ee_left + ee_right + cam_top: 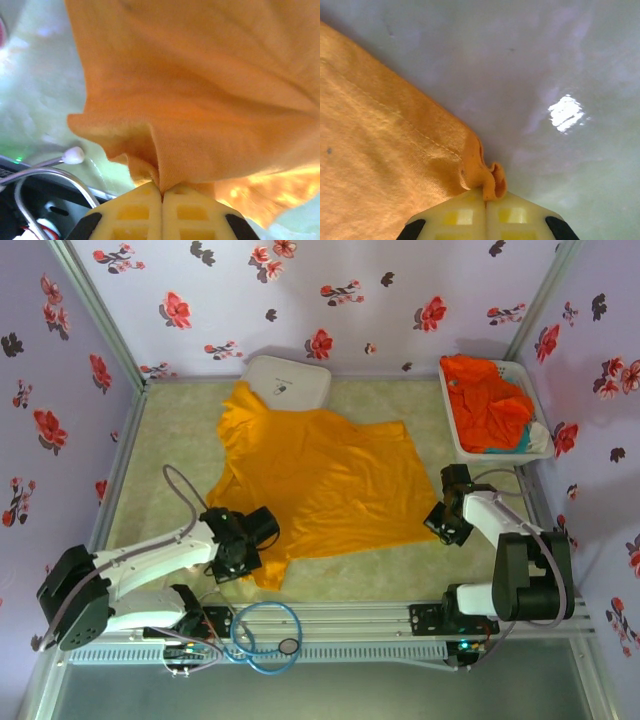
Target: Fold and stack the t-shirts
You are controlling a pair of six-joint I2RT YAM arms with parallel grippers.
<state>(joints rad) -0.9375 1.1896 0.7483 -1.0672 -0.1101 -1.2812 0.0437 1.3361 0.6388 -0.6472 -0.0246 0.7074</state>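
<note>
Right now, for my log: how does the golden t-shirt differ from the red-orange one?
The golden t-shirt lies spread out; the red-orange t-shirt is bunched in the white tray. The left gripper and right gripper pinch the golden one; the red-orange one is untouched. Neither is folded.

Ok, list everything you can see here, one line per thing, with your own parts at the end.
yellow-orange t-shirt: one, golden yellow-orange, spread loosely over the middle of the table
red-orange t-shirt: one, bright red-orange, bunched in the white basket
white basket: one, white, far right corner
teal cloth: one, teal, near end of the basket, under the red-orange t-shirt
white hard case: one, white, far edge, at the yellow-orange t-shirt's far end
blue hose loop: one, blue, on the near rail between the arm bases
left gripper: one, yellow fingers, shut on the yellow-orange t-shirt's near left edge
right gripper: one, yellow fingers, shut on its near right corner
</note>
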